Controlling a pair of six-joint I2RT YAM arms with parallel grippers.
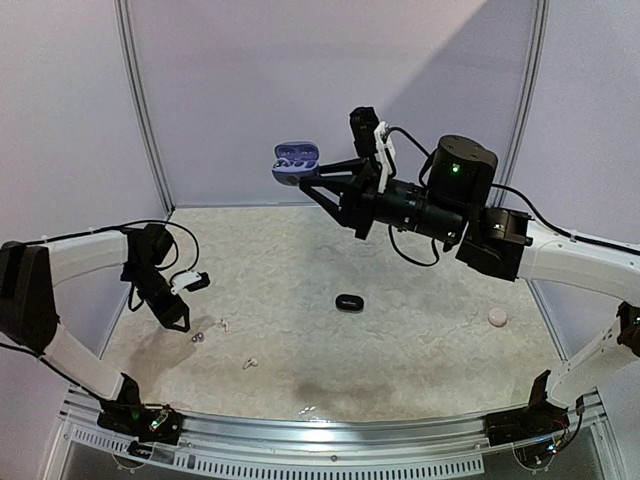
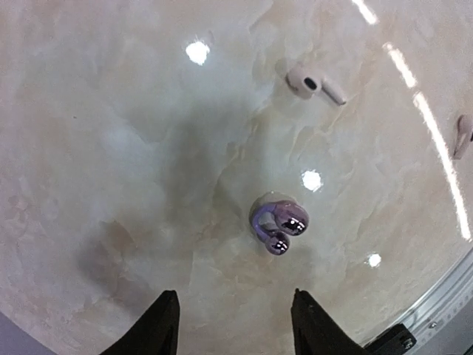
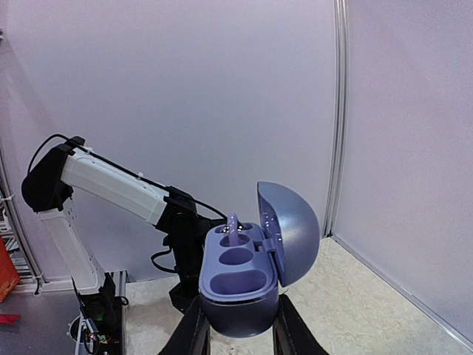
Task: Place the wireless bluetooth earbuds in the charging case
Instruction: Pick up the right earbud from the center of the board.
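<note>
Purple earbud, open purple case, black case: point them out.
purple earbud [image 2: 285, 221], left wrist view, its larger glossy bulb.
open purple case [image 3: 238, 305], right wrist view, front shell.
black case [image 1: 348, 301], top external view, its middle.

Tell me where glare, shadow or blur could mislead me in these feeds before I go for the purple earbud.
Left wrist: round bright reflections and a long glare streak on the glossy table, highlights on the purple earbud, a soft dark shadow to its left, the white earbud slightly blurred. Top external: both are tiny, hard to resolve. Right wrist: purple charging case sharp, evenly lit.
</note>
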